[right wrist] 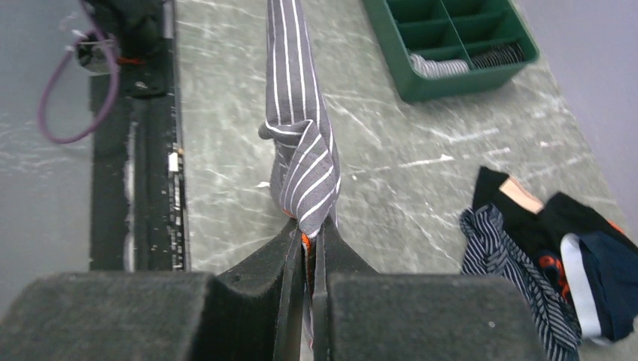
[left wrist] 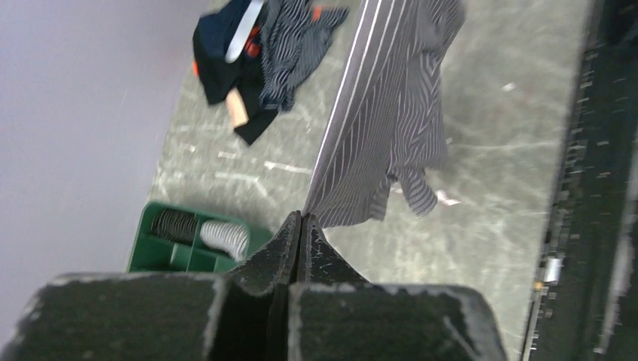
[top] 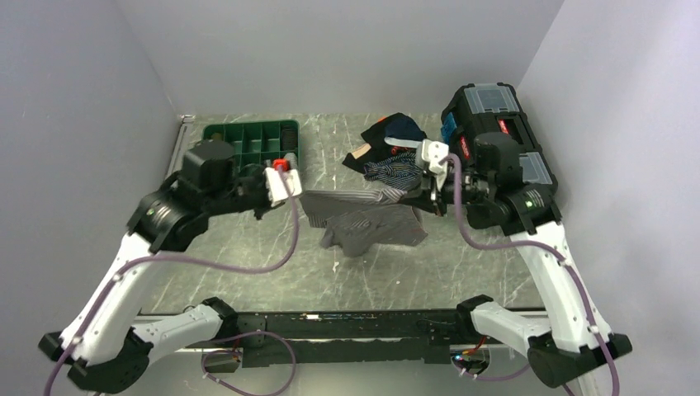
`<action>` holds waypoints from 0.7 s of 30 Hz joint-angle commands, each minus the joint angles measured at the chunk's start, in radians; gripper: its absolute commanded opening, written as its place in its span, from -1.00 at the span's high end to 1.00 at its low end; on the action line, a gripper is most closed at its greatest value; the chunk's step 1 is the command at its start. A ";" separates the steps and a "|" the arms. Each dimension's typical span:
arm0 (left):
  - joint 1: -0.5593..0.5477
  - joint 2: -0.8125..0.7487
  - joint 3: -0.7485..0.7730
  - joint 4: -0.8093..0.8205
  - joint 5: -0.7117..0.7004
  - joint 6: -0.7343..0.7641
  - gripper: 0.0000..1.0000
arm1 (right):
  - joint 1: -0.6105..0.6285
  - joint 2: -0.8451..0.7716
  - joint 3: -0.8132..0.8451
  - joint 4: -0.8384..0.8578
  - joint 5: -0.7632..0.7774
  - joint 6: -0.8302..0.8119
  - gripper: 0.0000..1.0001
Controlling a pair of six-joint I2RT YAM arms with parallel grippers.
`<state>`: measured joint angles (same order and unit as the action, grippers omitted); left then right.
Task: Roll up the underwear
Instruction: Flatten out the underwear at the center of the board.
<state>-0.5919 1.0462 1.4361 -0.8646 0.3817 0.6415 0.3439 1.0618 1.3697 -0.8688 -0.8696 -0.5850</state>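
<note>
Both arms reach inward, left gripper and right gripper pinching the underwear taut between.

My left gripper sits left of centre in the top view, my right gripper right of centre — fingertips facing each other. Both jaws are pinched tight on the underwear; both arms rise inward from the lower corners.

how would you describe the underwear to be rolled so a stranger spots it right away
On the grey marbled table, look between the green tray and the black toolbox. The underwear is stretched between the left gripper and right gripper. It is the palest cloth, grey with fine white pinstripes, unlike the dark pile behind it.
</note>
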 commanded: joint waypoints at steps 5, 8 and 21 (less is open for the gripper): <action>-0.011 -0.116 0.037 -0.106 0.272 -0.103 1.00 | -0.002 -0.114 -0.034 -0.036 -0.248 0.060 1.00; -0.010 -0.112 -0.012 -0.061 0.219 -0.121 1.00 | -0.004 -0.091 -0.126 0.064 -0.215 0.147 1.00; 0.158 0.586 -0.090 0.287 -0.272 -0.221 1.00 | -0.149 0.673 0.005 0.240 -0.034 0.228 0.20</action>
<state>-0.4938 1.4284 1.2335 -0.6949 0.3004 0.5259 0.2741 1.5902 1.2285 -0.7322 -0.9512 -0.4221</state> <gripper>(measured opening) 0.010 0.297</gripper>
